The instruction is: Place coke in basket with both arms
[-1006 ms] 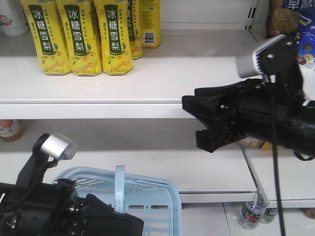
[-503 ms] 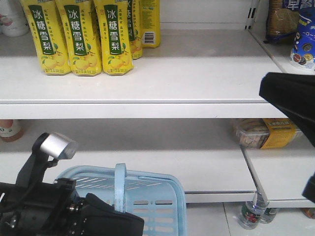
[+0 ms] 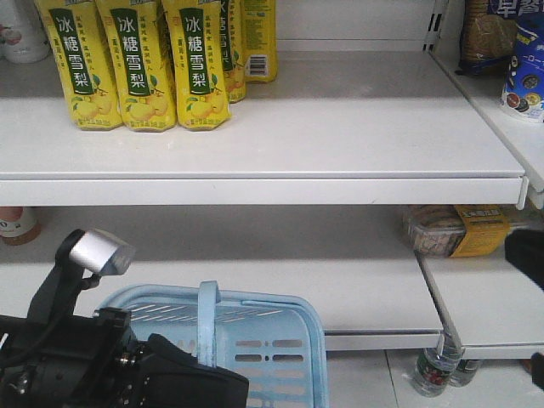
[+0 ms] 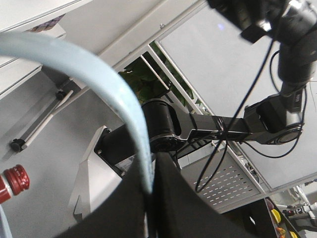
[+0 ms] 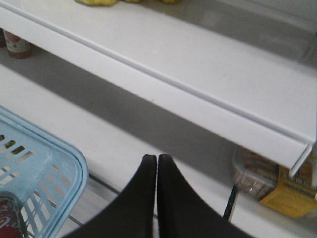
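Right wrist view, coke (image 5: 9, 218) inside basket (image 5: 59, 168), right claw (image 5: 157, 161) closed.

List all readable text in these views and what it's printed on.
"冰糖雪梨": green vertical labels on the yellow bottles, top shelf.
Coke in the basket: white script only partly in view, not readable.
Blue packet, yellow box, barcode label: too small or blurred.

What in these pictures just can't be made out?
- The coke: right wrist view shows only a part, cut off by the frame edge; left wrist view shows only its cap.
- Left claw: what it grips below the frame edge is cut off, though the basket strap runs between its fingers.
- Right arm: front view shows just a dark edge at the frame's right.
- Low floor bottles: labels too small.
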You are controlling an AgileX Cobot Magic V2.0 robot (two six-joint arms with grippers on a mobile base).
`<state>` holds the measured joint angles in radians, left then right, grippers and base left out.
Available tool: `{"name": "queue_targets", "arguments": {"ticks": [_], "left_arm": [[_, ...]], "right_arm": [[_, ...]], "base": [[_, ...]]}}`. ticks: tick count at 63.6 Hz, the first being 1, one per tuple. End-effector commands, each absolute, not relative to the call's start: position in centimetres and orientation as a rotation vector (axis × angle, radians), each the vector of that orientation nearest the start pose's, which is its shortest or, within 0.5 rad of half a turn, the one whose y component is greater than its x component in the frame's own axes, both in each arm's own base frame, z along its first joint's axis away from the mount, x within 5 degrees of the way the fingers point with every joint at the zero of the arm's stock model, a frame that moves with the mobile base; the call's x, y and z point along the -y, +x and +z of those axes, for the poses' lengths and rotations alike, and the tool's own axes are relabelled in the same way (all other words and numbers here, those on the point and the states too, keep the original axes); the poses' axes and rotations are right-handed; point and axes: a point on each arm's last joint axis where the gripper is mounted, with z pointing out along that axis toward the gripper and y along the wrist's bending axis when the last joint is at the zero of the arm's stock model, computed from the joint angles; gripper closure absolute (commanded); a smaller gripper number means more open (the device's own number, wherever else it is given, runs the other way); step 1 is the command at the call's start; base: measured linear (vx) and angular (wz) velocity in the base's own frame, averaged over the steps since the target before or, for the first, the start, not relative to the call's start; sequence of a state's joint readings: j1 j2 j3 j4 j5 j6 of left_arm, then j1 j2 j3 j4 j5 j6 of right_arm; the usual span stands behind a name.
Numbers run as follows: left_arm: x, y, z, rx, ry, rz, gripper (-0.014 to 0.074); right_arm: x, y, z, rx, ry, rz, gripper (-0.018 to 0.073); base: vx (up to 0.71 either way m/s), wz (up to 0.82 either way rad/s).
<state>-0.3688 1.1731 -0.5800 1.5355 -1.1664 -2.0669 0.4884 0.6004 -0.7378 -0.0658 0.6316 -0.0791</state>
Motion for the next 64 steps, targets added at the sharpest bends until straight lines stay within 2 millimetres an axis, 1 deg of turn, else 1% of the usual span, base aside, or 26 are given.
{"name": "queue_targets", "arguments": {"ticks": [1, 7, 13, 18, 64], "left_arm": [[14.7, 14.4, 30.8, -1.871, 0.612, -1.869, 0.0603], [14.7, 14.4, 30.8, -1.871, 0.612, -1.869, 0.0603], [14.7, 14.4, 30.8, -1.871, 0.612, -1.869, 0.0603], [14.7, 14.4, 30.8, -1.871, 0.612, -1.869, 0.0603], [14.7, 14.4, 30.8, -1.871, 0.611, -1.869, 0.0603]], "right_arm": [[-4.7, 9.8, 34.9, -1.821, -0.527, 0.209, 0.0564], [-4.5, 9.6, 32.7, -1.831, -0.525, 0.203, 0.0564], [-4.4, 9.4, 31.1, -1.836, -0.525, 0.202, 0.0564], [-4.4, 9.4, 30.4, -1.851, -0.529, 0.201, 0.0564], [-4.4, 9.4, 30.3, -1.856, -0.530, 0.200, 0.0564]], "base": [[0.00, 0.00], [0.00, 0.00], [0.00, 0.00], [0.00, 0.00], [0.00, 0.00]]}}
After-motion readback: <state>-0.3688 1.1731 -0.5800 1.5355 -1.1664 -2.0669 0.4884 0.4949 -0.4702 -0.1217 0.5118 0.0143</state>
